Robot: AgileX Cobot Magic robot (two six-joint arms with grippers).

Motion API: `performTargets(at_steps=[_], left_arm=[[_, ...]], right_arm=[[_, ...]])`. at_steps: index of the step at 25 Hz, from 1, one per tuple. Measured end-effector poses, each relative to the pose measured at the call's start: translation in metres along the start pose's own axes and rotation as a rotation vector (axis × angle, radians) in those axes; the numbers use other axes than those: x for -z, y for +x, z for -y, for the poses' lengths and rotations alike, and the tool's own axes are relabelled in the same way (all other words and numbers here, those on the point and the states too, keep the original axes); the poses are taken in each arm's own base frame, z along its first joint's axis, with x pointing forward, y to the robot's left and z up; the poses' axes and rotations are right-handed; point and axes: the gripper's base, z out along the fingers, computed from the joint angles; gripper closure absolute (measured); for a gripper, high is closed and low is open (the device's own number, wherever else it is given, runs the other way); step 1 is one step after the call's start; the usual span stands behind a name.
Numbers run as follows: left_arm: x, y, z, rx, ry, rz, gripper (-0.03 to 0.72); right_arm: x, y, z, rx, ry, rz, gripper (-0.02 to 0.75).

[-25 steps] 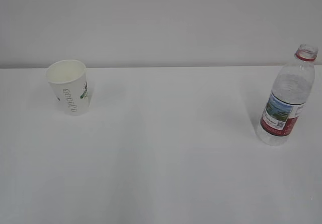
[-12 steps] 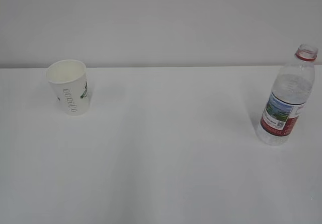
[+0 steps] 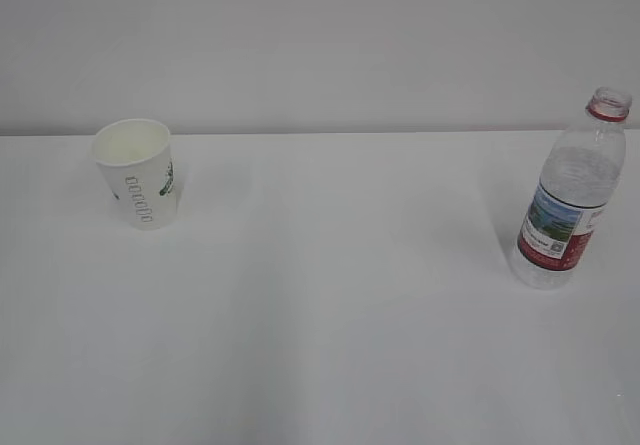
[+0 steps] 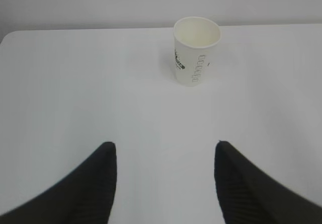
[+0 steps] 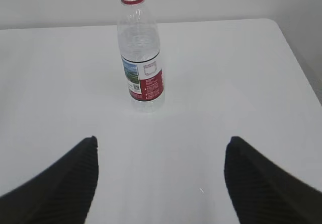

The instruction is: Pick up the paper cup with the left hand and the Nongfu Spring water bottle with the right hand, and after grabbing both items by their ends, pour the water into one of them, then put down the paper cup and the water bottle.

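Neither object moves since the earlier frames: paper cup point(image 3: 136, 172) sits upper left on the white table point(image 3: 330, 315), uncapped Nongfu Spring water bottle point(image 3: 572, 190) far right, left hand point(image 4: 163, 183) and right hand point(image 5: 160, 183) both spread empty, well short, so grabbing, pouring, putting down all remain.

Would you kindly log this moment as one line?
phase: pre-grasp | cup: upright, untouched | bottle: upright, uncapped | left pincer: open, short of cup | right pincer: open, short of bottle

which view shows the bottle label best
The right wrist view: the Nongfu Spring water bottle stands centred, label facing the camera. The exterior view shows it at the right edge, label angled. The left wrist view misses it.
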Motion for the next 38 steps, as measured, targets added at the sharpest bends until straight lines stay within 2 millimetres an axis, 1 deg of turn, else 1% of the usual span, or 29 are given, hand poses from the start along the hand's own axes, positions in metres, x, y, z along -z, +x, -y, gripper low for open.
performTargets(at_steps=[6,9,12,17,21,24,27,31,38], left_arm=[[-0.019,-0.011,0.001,0.005,0.001,-0.012,0.238],[-0.022,-0.013,0.001,0.005,0.002,-0.009,0.239],[-0.023,-0.018,0.001,0.005,0.005,0.043,0.244],[-0.025,-0.033,0.002,0.006,0.012,0.179,0.244],[-0.039,-0.039,0.002,0.007,0.01,0.17,0.244],[-0.051,-0.04,0.002,0.006,0.006,0.13,0.244],[-0.055,-0.041,0.002,0.006,0.006,0.132,0.245],[-0.056,-0.047,0.002,-0.004,0.003,0.185,0.246],[-0.066,-0.055,0.002,-0.014,0.002,0.239,0.246]], right_arm=[[-0.014,-0.011,0.0,-0.001,0.001,-0.028,0.15],[-0.02,-0.018,0.0,-0.001,0.001,-0.011,0.15],[-0.024,-0.024,0.0,-0.002,0.0,0.025,0.15],[-0.032,-0.034,0.0,-0.003,0.0,0.062,0.15],[-0.036,-0.042,0.0,-0.003,0.0,0.12,0.15],[-0.041,-0.045,0.0,-0.003,0.0,0.119,0.15],[-0.045,-0.048,0.0,-0.003,0.0,0.116,0.15],[-0.052,-0.057,0.0,-0.004,0.0,0.168,0.15],[-0.066,-0.067,0.0,-0.004,0.001,0.19,0.15]])
